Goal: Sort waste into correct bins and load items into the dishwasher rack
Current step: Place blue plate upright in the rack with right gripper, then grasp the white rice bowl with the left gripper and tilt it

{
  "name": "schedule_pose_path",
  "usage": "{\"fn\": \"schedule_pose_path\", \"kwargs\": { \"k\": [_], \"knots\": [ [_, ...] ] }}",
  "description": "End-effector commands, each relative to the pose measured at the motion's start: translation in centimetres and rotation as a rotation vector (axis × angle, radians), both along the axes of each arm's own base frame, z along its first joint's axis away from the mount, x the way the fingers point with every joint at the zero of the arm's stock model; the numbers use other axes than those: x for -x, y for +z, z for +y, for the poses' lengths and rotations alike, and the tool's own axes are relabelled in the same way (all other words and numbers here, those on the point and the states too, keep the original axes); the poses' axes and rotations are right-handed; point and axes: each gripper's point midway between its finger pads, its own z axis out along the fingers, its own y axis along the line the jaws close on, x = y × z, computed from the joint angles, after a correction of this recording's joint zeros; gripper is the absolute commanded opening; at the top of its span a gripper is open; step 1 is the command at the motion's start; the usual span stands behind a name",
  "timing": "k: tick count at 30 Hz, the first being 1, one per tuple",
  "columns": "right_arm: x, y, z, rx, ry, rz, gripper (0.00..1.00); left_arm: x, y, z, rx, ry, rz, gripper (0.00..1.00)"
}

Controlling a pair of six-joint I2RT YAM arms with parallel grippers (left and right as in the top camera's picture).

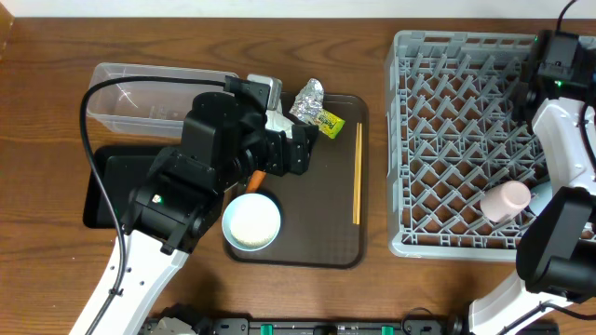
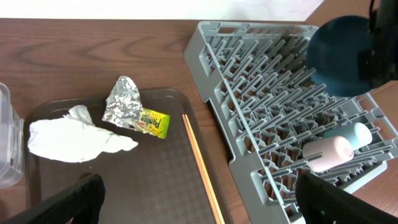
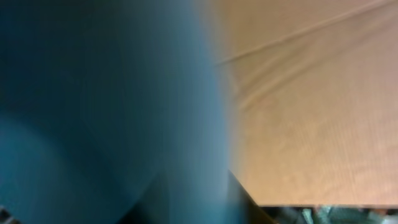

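Observation:
My left gripper (image 2: pixel 199 214) is open and empty above the dark brown serving tray (image 2: pixel 155 186); it also shows in the overhead view (image 1: pixel 300 149). Ahead of it lie white tissue (image 2: pixel 74 140), silver foil (image 2: pixel 122 99), a yellow-green wrapper (image 2: pixel 152 122) and wooden chopsticks (image 2: pixel 202 165). A white bowl (image 1: pixel 251 221) and an orange carrot (image 1: pixel 253 179) sit by the left arm. My right gripper (image 2: pixel 372 59) holds the large blue bowl (image 2: pixel 339 56) on edge over the grey rack (image 2: pixel 280 112). The bowl fills the left half of the right wrist view (image 3: pixel 93 106). A pink cup (image 2: pixel 323 152) and a light-blue cup (image 2: pixel 356 134) lie in the rack.
The clear tub (image 1: pixel 121 93) stands at the back left, with the black tray (image 1: pixel 102 186) in front of it, partly under my left arm. The rack (image 1: pixel 447 140) takes up the right side of the wooden table.

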Motion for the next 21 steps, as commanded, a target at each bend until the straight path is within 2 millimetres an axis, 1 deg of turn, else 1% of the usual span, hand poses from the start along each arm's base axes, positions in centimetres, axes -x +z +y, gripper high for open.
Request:
{"fn": "schedule_pose_path", "kwargs": {
  "k": [1, 2, 3, 7, 11, 15, 21],
  "knots": [
    [0.0, -2.6, 0.3, -0.114, 0.007, -0.036, 0.80, 0.3, 1.5, -0.2, 0.026, -0.012, -0.024, 0.98],
    [-0.1, -2.9, 0.5, -0.132, 0.015, -0.033, 0.95, 0.3, 1.5, -0.2, 0.026, -0.012, -0.024, 0.98],
    [-0.1, -3.0, 0.6, -0.143, 0.020, -0.032, 0.99, 0.3, 1.5, -0.2, 0.026, -0.012, -0.024, 0.98],
    [-0.6, -3.3, 1.2, -0.198, 0.057, -0.053, 0.99, 0.3, 1.5, -0.2, 0.026, -0.012, -0.024, 0.98],
    [-1.4, -3.0, 2.9, -0.279, 0.126, -0.089, 0.99, 0.3, 1.5, -0.2, 0.026, -0.012, -0.024, 0.98],
    [-1.9, -1.4, 4.6, -0.293, 0.179, -0.128, 0.99, 0.3, 1.5, -0.2, 0.026, -0.012, -0.024, 0.98],
    [-2.1, 2.0, 7.4, -0.280, 0.257, -0.191, 0.99, 0.3, 1.4, -0.2, 0.026, -0.012, -0.024, 0.98]
  ]
}}
